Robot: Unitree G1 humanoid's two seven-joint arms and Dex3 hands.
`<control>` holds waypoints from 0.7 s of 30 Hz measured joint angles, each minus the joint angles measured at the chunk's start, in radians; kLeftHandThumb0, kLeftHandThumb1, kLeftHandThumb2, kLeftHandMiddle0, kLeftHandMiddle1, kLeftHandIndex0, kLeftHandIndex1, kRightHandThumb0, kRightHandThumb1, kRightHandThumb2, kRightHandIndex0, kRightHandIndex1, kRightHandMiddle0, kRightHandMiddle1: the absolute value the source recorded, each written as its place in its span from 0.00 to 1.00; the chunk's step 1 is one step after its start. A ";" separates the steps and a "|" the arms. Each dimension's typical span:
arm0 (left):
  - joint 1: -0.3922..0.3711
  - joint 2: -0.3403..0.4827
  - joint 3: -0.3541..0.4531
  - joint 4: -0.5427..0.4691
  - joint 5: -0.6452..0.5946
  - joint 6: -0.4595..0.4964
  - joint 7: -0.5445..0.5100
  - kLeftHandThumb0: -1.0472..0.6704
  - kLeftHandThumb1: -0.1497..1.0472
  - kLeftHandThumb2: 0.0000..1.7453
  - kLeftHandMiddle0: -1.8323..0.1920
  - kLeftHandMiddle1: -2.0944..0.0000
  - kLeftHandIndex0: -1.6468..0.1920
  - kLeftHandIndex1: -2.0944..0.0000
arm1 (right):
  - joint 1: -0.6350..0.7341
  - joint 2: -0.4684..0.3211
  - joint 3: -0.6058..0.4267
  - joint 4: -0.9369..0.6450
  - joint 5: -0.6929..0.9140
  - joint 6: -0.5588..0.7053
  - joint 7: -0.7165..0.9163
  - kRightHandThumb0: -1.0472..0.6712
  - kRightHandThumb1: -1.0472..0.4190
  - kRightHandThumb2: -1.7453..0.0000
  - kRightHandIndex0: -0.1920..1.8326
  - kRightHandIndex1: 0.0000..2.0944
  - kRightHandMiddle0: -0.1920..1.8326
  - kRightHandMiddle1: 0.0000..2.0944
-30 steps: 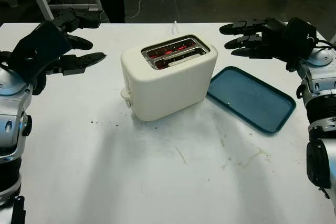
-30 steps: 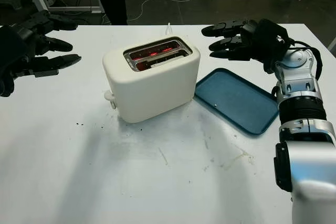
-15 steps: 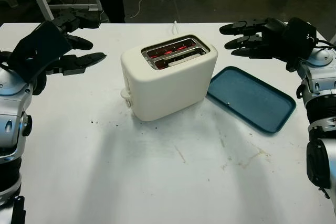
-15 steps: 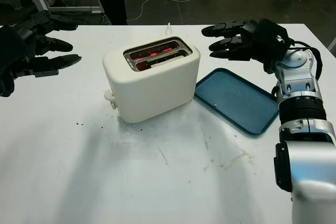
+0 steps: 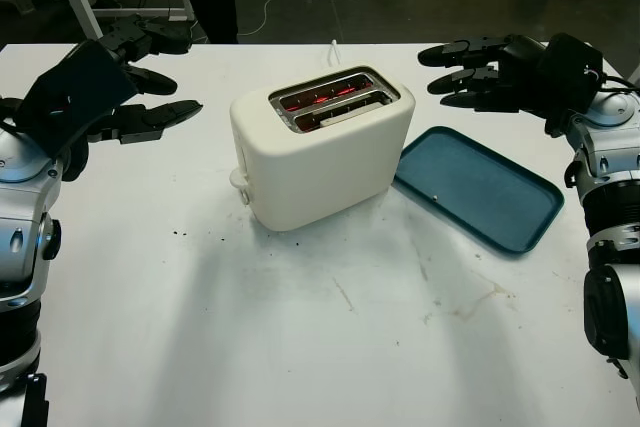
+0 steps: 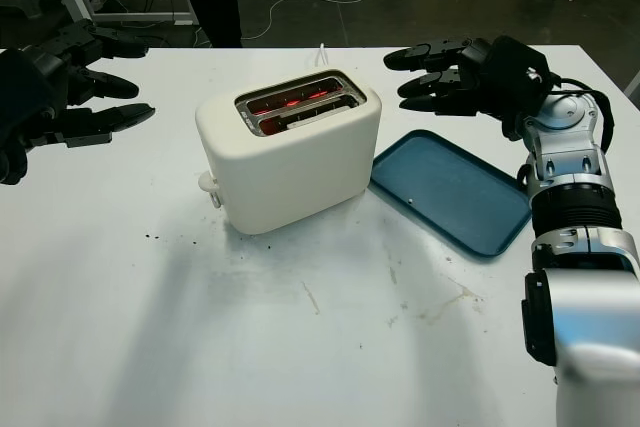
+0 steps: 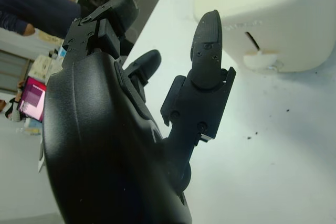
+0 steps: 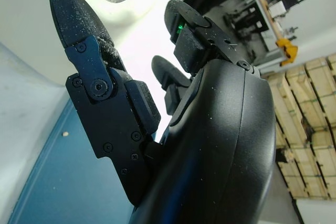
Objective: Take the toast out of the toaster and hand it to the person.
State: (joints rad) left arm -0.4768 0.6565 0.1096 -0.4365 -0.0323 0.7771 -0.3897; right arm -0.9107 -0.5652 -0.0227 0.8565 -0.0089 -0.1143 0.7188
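Meanwhile, left hand [image 5: 105, 97] and right hand [image 5: 490, 72], both open, flank the toaster [image 5: 320, 147].

White table [image 5: 330, 347], scuffed and stained, with dark crumbs scattered near the left. Cream toaster [image 5: 320, 152] standing near the middle, slots glowing red. Blue tray [image 5: 478, 187] lying flat just beside the toaster's right end, a small pale speck on it.
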 measured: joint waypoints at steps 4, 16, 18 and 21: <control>0.000 0.000 0.000 0.000 0.000 0.000 0.000 0.41 0.76 0.22 0.91 0.47 0.89 0.59 | 0.000 0.000 0.000 0.000 0.000 0.000 0.000 0.12 0.17 1.00 0.26 0.30 0.40 0.00; 0.000 0.000 0.000 0.000 0.000 0.000 0.000 0.41 0.76 0.22 0.91 0.47 0.90 0.59 | 0.000 0.000 0.000 0.000 0.000 0.000 0.000 0.12 0.18 1.00 0.26 0.30 0.40 0.00; 0.000 0.000 0.000 0.000 0.000 0.000 0.000 0.40 0.76 0.22 0.91 0.47 0.90 0.58 | 0.000 0.000 0.000 0.000 0.000 0.000 0.000 0.12 0.18 1.00 0.27 0.30 0.40 0.00; 0.000 0.000 0.000 0.000 0.000 0.000 0.000 0.40 0.76 0.22 0.91 0.47 0.90 0.59 | 0.000 0.000 0.000 0.000 0.000 0.001 -0.001 0.12 0.18 1.00 0.27 0.30 0.40 0.00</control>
State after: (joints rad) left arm -0.4768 0.6566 0.1095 -0.4366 -0.0320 0.7772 -0.3897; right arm -0.9107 -0.5652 -0.0229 0.8564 -0.0088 -0.1138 0.7183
